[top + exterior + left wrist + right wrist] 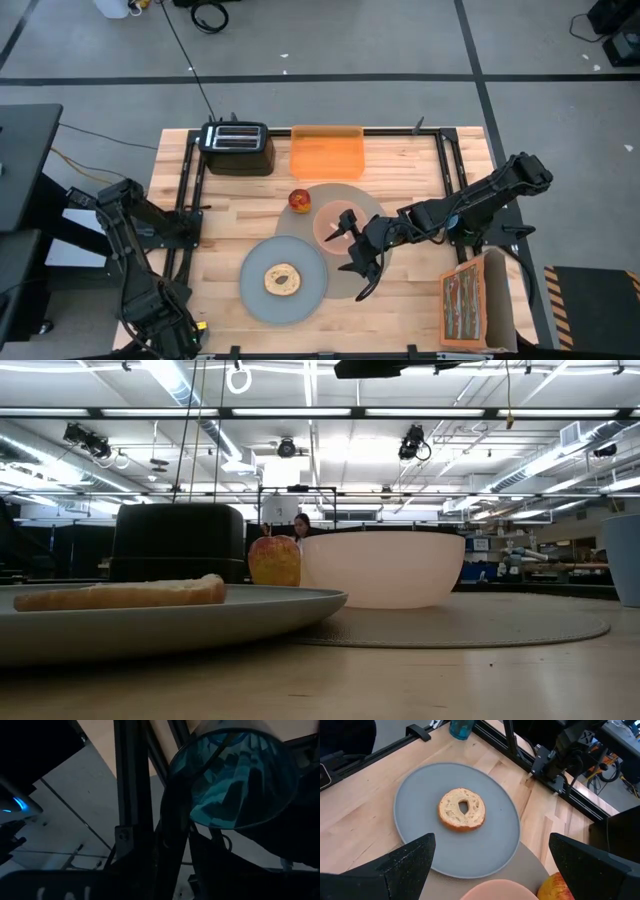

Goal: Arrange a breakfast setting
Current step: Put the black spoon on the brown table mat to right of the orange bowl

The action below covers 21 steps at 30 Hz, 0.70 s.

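Right end effector (352, 250): wide open, empty, hovering over pink bowl (335, 222) on placemat (372, 212). Left: clamped on blue cup (235, 775). Risk: descending fingers tipping bowl.

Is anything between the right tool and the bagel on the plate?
Nothing visible. The right tool hangs open above the placemat, beside the pink bowl. The bagel lies alone on the grey plate, with bare plate all around it.
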Available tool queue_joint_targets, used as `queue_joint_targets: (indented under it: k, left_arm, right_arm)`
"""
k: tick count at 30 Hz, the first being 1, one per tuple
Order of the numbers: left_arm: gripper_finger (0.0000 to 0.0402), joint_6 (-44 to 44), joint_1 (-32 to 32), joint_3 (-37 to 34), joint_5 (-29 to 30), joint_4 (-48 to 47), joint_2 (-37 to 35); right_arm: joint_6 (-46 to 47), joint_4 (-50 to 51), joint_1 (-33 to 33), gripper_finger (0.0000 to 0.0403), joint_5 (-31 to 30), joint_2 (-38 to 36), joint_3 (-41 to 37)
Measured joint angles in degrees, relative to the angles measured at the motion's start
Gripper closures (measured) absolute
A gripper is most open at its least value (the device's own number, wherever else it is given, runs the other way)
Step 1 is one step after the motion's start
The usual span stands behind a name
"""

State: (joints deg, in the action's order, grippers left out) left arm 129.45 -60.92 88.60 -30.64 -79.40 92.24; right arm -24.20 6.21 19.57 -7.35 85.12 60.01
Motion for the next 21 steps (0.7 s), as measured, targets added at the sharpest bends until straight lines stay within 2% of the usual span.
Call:
queue_joint_targets:
  k: [8,21]
  left_arm:
    - [0.028,0.02,-0.44,0.0,-1.55,-0.28,0.4]
    - [0.03,0.0,-0.33,0.0,-0.74,-0.28,0.42]
  right_arm:
    - [0.02,0.01,0.0,0.0004,0.02,0.0,0.0]
    - [0.02,0.47,0.0,0.0004,0.02,0.0,0.0]
